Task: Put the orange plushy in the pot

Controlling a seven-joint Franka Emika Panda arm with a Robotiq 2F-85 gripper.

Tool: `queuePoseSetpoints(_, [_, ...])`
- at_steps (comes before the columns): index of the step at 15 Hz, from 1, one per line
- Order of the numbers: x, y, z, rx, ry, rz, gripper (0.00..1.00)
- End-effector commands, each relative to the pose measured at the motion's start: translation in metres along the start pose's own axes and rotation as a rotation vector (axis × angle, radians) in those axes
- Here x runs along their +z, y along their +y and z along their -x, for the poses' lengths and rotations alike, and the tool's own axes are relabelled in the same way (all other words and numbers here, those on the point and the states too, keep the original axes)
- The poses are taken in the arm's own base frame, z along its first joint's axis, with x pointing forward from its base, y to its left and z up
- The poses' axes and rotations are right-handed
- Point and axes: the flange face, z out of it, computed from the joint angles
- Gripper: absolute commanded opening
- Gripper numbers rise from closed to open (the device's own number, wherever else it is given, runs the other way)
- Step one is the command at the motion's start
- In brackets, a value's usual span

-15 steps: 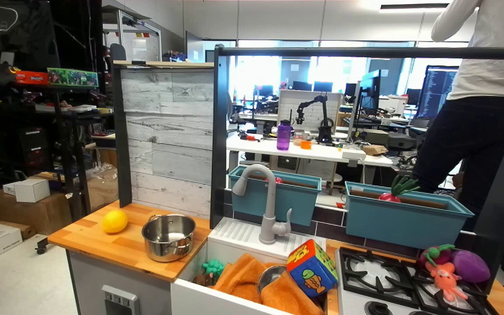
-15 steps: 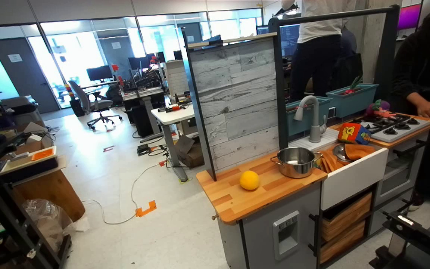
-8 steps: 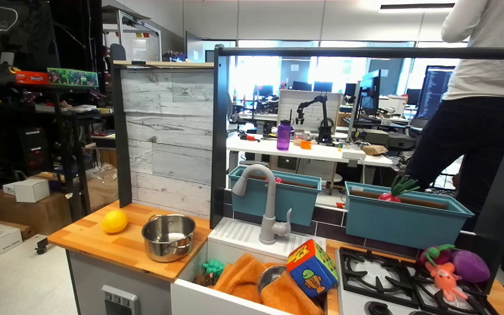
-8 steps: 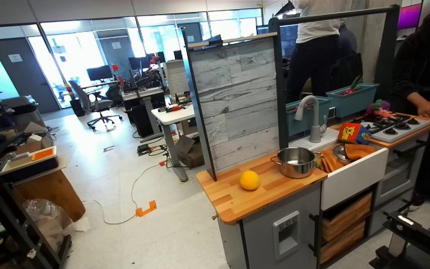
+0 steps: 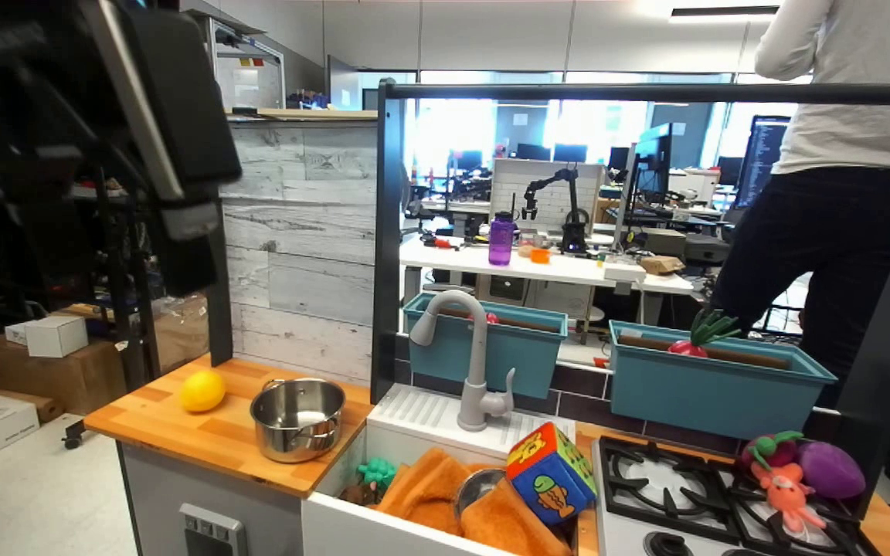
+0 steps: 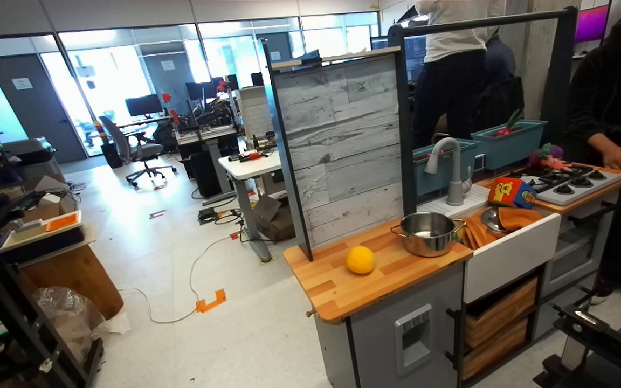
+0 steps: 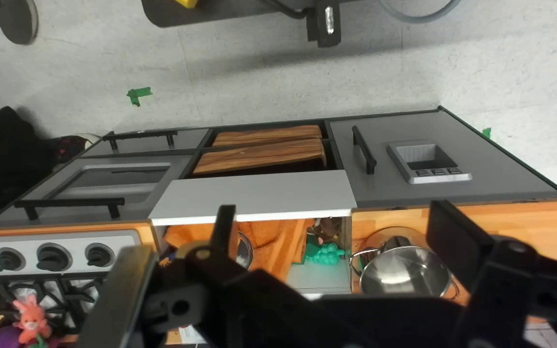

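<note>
The orange plushy, a round yellow-orange ball, is set on the wooden worktop, and in both exterior views it is seen to the left of the pot, near it but not touching. The pot is stood upright on the same worktop. In the wrist view the hand is spread wide, its fingers well apart, with nothing held between them; the pot is partly hidden by the hand there. In an exterior view a dark, blurred part of the robot is seen above and left of the pot; how far it is from the pot cannot be told. Just to the pot's right a white sink is placed, in which orange cloths and a metal bowl are held; farther to the pot's right a colourful cube is tilted, and well to the pot's right a pink toy is laid on a stove.
</note>
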Motion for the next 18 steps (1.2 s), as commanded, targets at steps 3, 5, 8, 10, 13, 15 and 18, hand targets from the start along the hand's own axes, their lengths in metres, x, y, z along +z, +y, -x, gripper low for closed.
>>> queuePoseSetpoints(3, [0.078,-0.029,-0.083,-0.099,0.010,0.022,1.00])
queuePoseSetpoints(5, [0.105,-0.049,-0.112,-0.143,0.017,0.025,1.00])
queuePoseSetpoints(8, [0.136,-0.084,-0.150,-0.220,0.018,0.028,1.00])
queuePoseSetpoints(10, [0.150,-0.112,-0.169,-0.280,0.027,0.026,1.00])
queuePoseSetpoints(13, [0.163,-0.152,-0.186,-0.368,0.045,0.019,1.00])
queuePoseSetpoints(15, [0.171,-0.177,-0.192,-0.426,0.055,0.010,1.00])
queuePoseSetpoints(18, [0.179,-0.204,-0.196,-0.508,0.063,0.009,1.00])
